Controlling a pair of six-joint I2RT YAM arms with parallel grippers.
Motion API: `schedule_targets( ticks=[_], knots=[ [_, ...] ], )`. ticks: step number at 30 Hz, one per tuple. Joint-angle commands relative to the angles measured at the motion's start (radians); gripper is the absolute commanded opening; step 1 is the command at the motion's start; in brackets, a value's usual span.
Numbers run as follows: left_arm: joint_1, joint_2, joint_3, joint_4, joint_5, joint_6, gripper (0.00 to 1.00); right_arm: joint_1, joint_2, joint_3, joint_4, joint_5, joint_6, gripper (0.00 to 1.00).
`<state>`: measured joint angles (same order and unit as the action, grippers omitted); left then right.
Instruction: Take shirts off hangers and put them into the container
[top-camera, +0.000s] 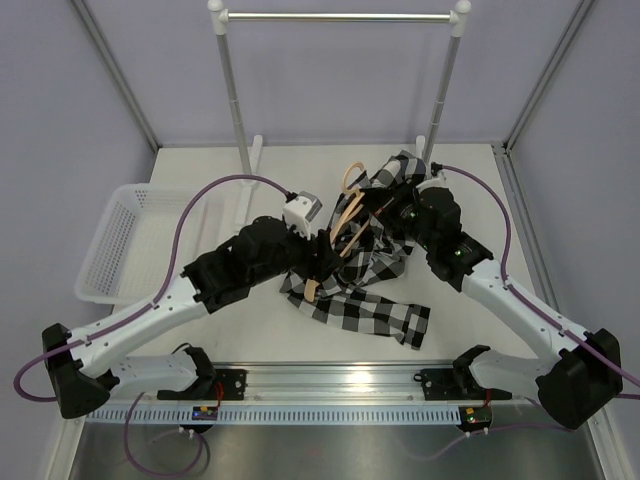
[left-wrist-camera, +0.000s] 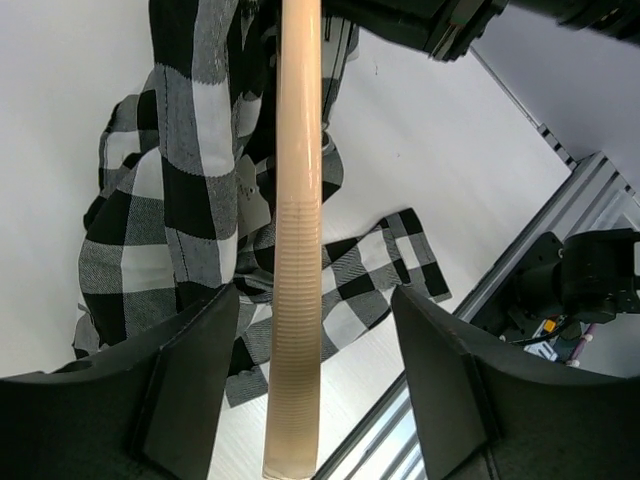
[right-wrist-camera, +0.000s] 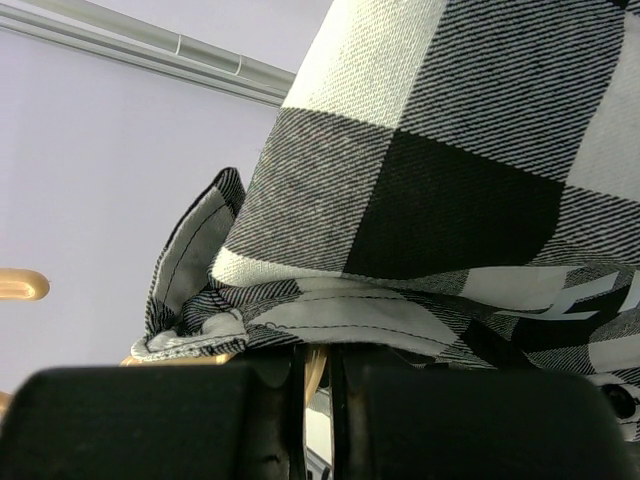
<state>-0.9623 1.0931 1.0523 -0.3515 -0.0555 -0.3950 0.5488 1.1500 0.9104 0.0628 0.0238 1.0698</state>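
The black-and-white checked shirt (top-camera: 365, 300) hangs half lifted at mid-table, its lower part and a sleeve spread on the tabletop. The tan wooden hanger (top-camera: 347, 212) is still inside it, tilted, hook upward. My left gripper (top-camera: 322, 258) is open around the hanger's lower arm (left-wrist-camera: 298, 250). The wood runs between both fingers (left-wrist-camera: 190, 380) with a gap on each side. My right gripper (top-camera: 393, 215) holds the shirt up near the collar. In the right wrist view the gripper (right-wrist-camera: 318, 350) is shut, with the shirt's cloth (right-wrist-camera: 430, 180) bunched over its tips. The white basket (top-camera: 110, 225) stands at the left.
A clothes rail (top-camera: 340, 16) on two white posts (top-camera: 232, 100) stands at the back, bare. The metal strip (top-camera: 340, 380) with the arm bases runs along the near edge. The enclosure's frame posts rise at the table's back corners.
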Motion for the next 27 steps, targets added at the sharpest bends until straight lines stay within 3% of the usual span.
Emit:
schedule_targets(
  ticks=[1, 9, 12, 13, 17, 22, 27],
  knots=[
    [-0.01, 0.002, -0.012, 0.016, 0.011, -0.016, 0.65, -0.003, -0.004, 0.056, 0.045, -0.01, -0.01, 0.0],
    [-0.021, 0.022, -0.025, 0.019, -0.029, -0.038, 0.51, -0.003, -0.007, 0.056, 0.039, -0.001, -0.007, 0.0],
    [-0.026, 0.016, -0.025, 0.017, -0.062, -0.044, 0.37, -0.003, -0.009, 0.051, 0.037, -0.002, -0.008, 0.0],
    [-0.026, 0.011, -0.026, 0.016, -0.069, -0.045, 0.25, -0.003, -0.009, 0.05, 0.037, -0.004, -0.01, 0.0],
    [-0.024, -0.01, -0.04, 0.017, -0.109, -0.047, 0.0, -0.003, -0.018, 0.033, 0.028, 0.002, -0.016, 0.0],
    [-0.026, -0.05, -0.052, 0.002, -0.153, -0.053, 0.0, -0.003, -0.033, 0.018, 0.008, 0.011, -0.045, 0.0],
    [-0.026, -0.081, -0.055, -0.036, -0.228, -0.031, 0.0, -0.003, -0.058, 0.022, -0.057, 0.021, -0.137, 0.2]
  ],
)
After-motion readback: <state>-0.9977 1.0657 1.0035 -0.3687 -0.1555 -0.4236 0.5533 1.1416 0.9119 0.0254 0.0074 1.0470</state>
